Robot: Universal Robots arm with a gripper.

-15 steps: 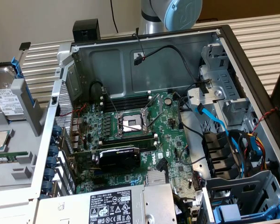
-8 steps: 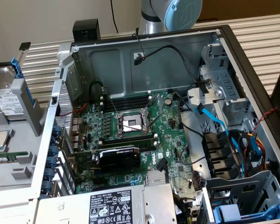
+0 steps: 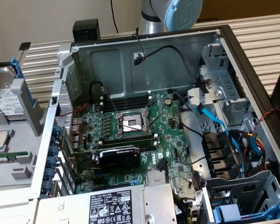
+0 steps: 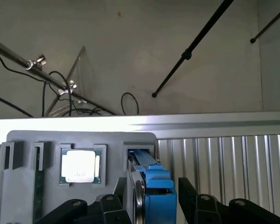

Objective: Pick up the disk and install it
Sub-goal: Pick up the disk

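The disk (image 3: 5, 99), a silver drive with a white label in a blue carrier, stands on edge in a grey holder (image 3: 27, 109) outside the computer case, at the exterior view's left. In the wrist view the disk (image 4: 151, 186) rises edge-on out of the holder's slot. My gripper (image 4: 154, 210) is open, with its black fingers (image 4: 114, 207) on either side of the disk. A visible gap separates the blue carrier from the finger beside it. Nothing is gripped.
An open computer case (image 3: 144, 44) holds the motherboard (image 3: 130, 135), loose cables and drive bays (image 3: 224, 158). A grey power supply (image 3: 107, 207) sits at its near edge. A square processor chip (image 4: 79, 166) and a green memory stick (image 4: 38, 186) rest in the same holder. The arm's joint (image 3: 179, 11) stands behind the case.
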